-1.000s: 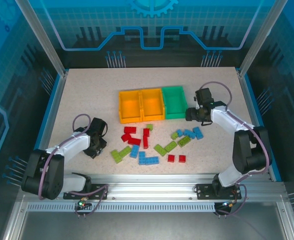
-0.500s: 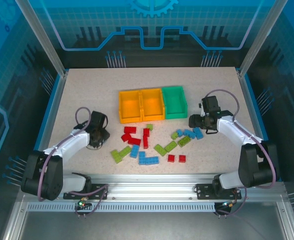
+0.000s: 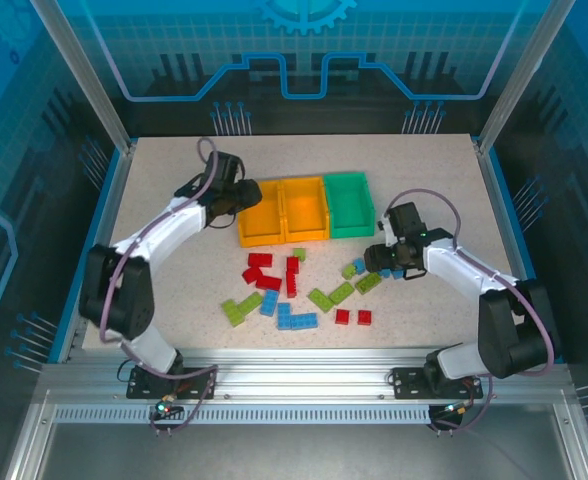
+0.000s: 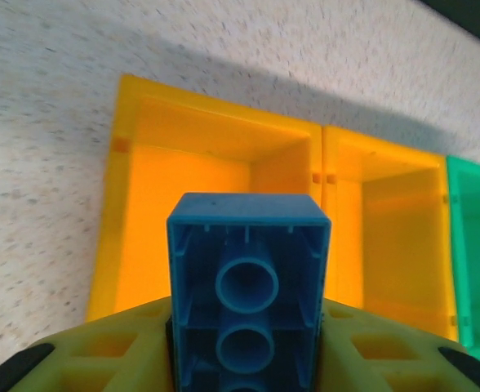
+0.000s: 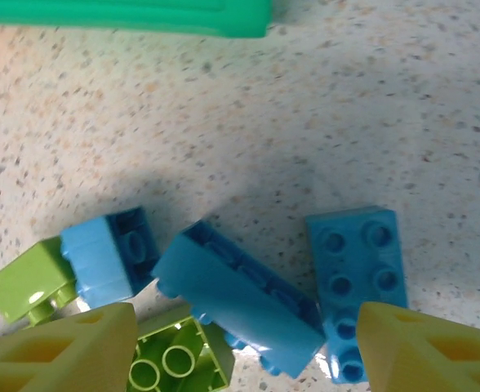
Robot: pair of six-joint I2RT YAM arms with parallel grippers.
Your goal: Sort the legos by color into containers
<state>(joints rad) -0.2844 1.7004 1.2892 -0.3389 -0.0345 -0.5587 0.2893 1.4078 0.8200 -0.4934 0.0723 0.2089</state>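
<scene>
Held a blue brick [image 4: 248, 269] clamped in the left gripper [image 3: 237, 196], end-on between the yellow-green fingers [image 4: 101, 355], with the hollow underside and its round tubes turned to the wrist camera. Hung at the outer wall of the left orange-yellow bin [image 3: 259, 218]; could not tell from overhead whether over the rim or just short of it. Saw that bin and the middle orange-yellow bin [image 3: 305, 208] bare inside.

Kept the right gripper [image 3: 387, 257] spread wide and low over a knot of loose bricks just in front of the green bin [image 3: 349, 203]. Found there a long blue brick [image 5: 240, 298] lying tilted between the fingers, a studs-up blue brick [image 5: 356, 282] touching its right end, and a small blue brick [image 5: 109, 253] pressed against a lime brick [image 5: 24, 282] on the left.

Judged the bricks light, rigid and slick-sided, apt to skid on the speckled table [image 3: 424, 170] or pop free if pinched on a corner. Judged them best taken square across the two long flat walls, clear of neighbours. Judged the long blue brick awkward, tipped up and crowded on both sides.

Got from overhead the whole spread, with red bricks [image 3: 260, 260], lime and blue scattered toward the front, and each arm's place by the bins. Got from the wrist cameras the finer matters: studs, brick-to-brick contact, finger gap.
</scene>
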